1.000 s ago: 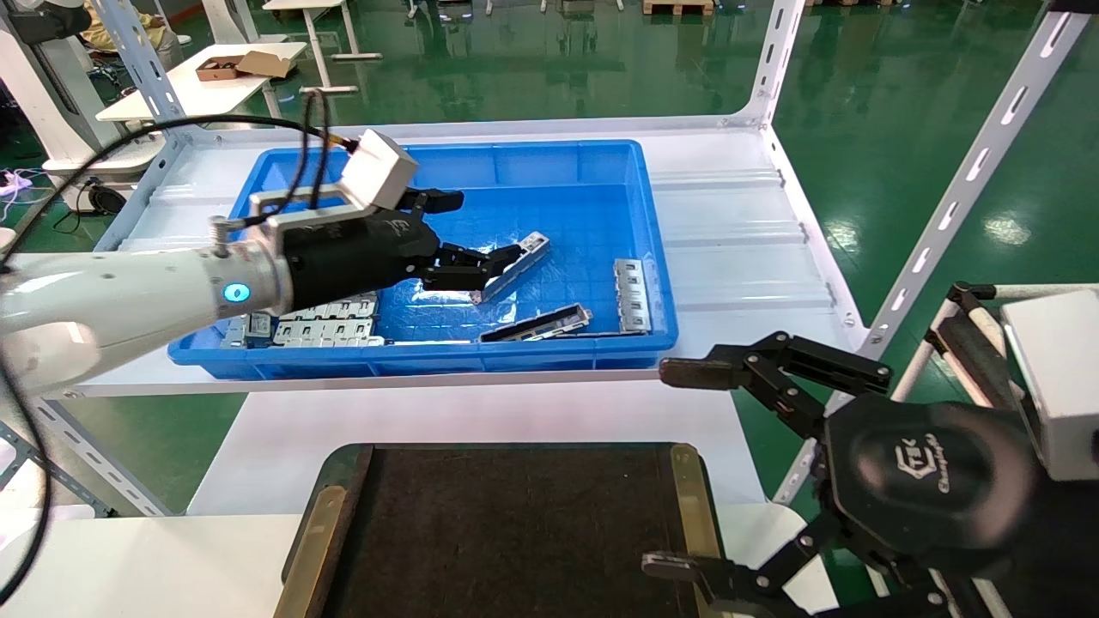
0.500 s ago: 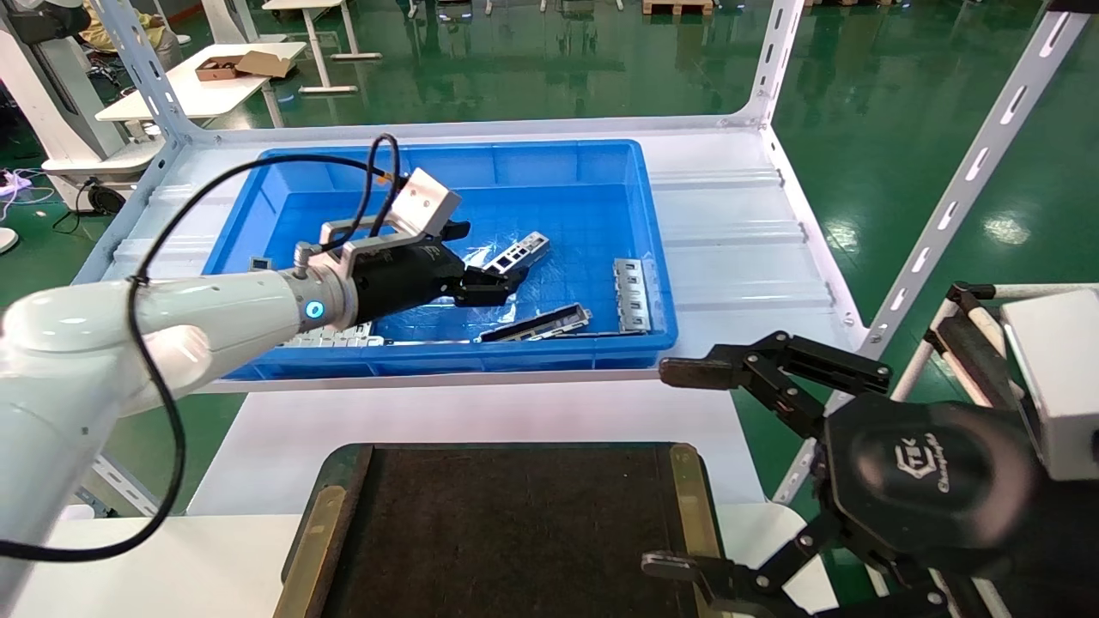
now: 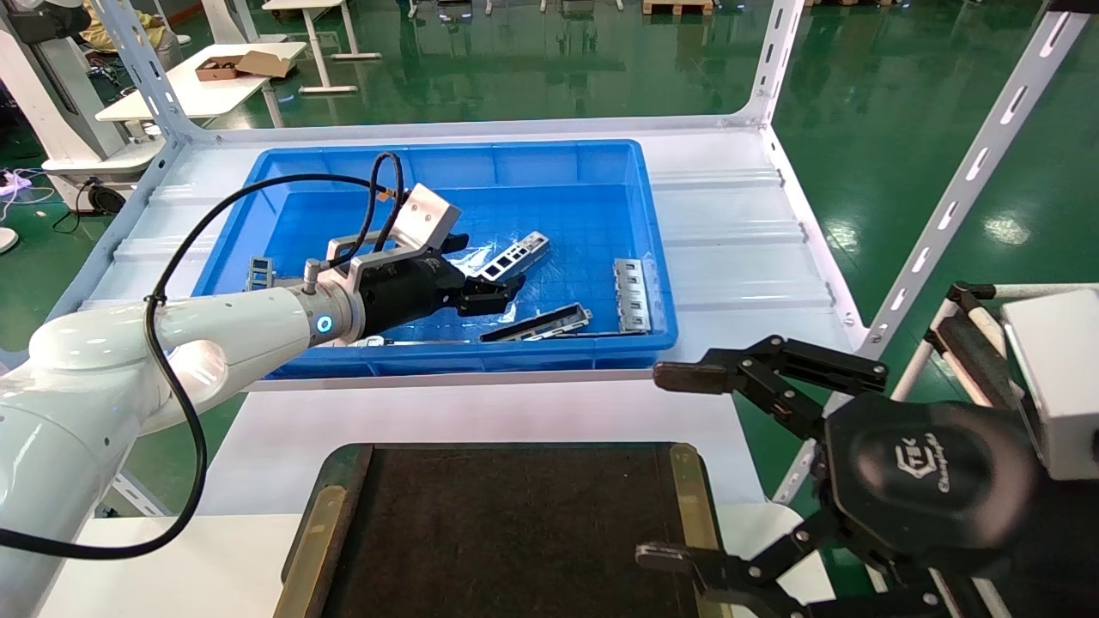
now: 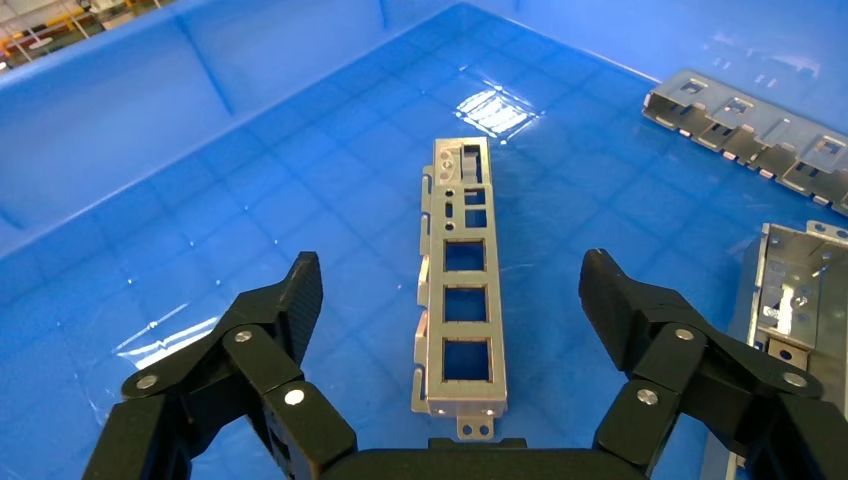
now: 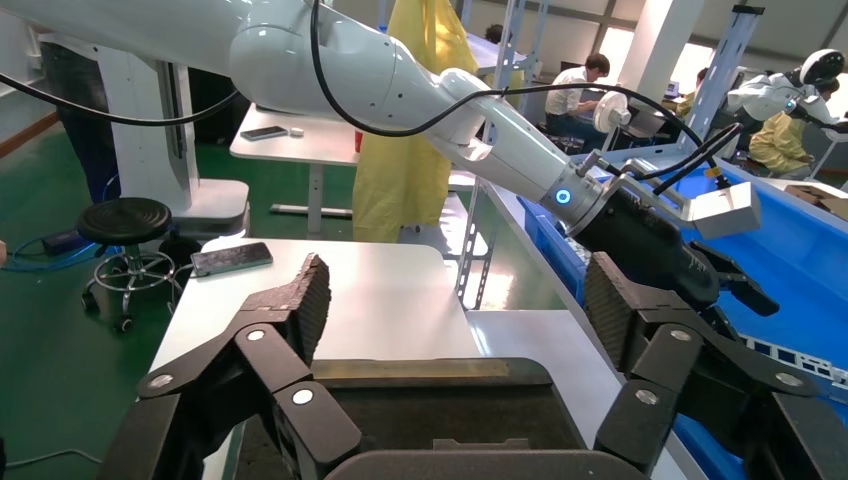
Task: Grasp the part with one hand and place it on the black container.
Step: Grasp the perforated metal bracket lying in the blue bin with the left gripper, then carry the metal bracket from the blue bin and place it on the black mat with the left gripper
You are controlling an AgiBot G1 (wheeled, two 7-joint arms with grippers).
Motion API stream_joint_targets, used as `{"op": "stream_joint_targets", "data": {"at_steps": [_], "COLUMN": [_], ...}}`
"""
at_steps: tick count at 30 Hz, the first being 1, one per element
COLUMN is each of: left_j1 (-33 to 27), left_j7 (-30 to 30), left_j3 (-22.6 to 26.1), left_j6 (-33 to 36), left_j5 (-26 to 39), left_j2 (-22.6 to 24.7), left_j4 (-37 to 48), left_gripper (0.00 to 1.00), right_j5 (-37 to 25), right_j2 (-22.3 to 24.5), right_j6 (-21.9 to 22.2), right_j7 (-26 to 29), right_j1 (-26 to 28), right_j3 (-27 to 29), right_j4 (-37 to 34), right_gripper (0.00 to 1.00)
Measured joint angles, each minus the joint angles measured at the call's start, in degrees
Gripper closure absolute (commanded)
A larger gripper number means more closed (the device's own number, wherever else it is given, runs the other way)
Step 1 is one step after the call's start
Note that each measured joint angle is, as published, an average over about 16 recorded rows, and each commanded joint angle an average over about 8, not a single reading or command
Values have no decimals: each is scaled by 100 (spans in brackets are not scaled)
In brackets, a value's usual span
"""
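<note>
Left gripper (image 4: 450, 300) over part (image 4: 459, 300) inside blue bin (image 3: 549, 163), jaws spread wide.

Part flat on bin floor, midway between the two fingers (image 4: 290, 305), touched by neither; near end close under the palm. Other metal pieces (image 3: 631, 294) toward bin's right wall. Tray (image 3: 515, 524) in front of bin, apart from it. Right gripper (image 3: 678, 463) parked off bin's front right corner, by tray's right edge, jaws likewise open, holding nothing.

The left gripper (image 3: 485, 296) has swung lower inside the blue bin (image 3: 601, 159), its fingers spread on either side of the part (image 4: 457, 290), which lies flat on the bin floor.
</note>
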Motion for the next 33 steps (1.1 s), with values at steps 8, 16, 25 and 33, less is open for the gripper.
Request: {"op": "stream_joint_targets", "data": {"at_steps": [8,16,25,33], "left_j1": [46,76,72,-14], "left_j7": [19,26,31,73], "left_j3": [8,21,6,-31], "left_j6": [-9,-2,62,367], "left_j5": [-39,-62,-122,-196], "left_j2": [0,-7,-42,-182], "left_j4": [54,78,99,107], "left_gripper": [100,100,100,100], "right_j5": [1,2,2,3], "right_j2": [0,1,1,2], "right_j6": [0,1,1,2], "right_j7": [-1,-1,-2,-2], "right_j1": [0,1,1,1], "right_j3": [-1,-2,-4,-5], "right_j4": [0,0,0,0], "right_gripper": [100,100,100,100]}}
